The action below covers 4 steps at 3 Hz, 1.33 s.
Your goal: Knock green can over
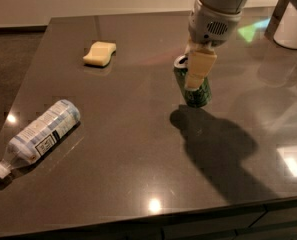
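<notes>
Right now the pincer (199,70) is at the upper side of the green can (197,93). The can is right of centre just above the dark surface (133,154) and leaning, its silver top tipping leftward. That lean is coming from the pincer tilting the can. Whether the pincer is spread or pressed together I cannot tell. The clear bottle (40,131) is lying well apart at the left, and the yellow sponge (99,53) is sitting farther back.
</notes>
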### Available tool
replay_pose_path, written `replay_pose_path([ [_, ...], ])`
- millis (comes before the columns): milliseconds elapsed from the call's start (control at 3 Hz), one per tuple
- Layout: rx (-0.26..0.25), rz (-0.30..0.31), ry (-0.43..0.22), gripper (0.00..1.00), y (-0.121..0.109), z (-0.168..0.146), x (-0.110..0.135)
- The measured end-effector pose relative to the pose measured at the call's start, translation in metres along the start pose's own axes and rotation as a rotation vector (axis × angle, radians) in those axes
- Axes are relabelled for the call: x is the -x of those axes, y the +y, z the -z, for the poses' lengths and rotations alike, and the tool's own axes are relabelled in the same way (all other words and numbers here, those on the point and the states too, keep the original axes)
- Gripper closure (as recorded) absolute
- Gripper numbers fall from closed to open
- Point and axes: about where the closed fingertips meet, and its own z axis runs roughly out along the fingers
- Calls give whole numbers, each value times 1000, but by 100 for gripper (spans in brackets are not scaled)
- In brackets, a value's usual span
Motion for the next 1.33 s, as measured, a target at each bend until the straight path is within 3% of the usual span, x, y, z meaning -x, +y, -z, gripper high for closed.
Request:
replay_pose_path([
  [667,-15,134,130,100,6,-10,13],
  [1000,1,180,174,85,8,-18,15],
  [1333,19,219,200,61,10,-26,17],
])
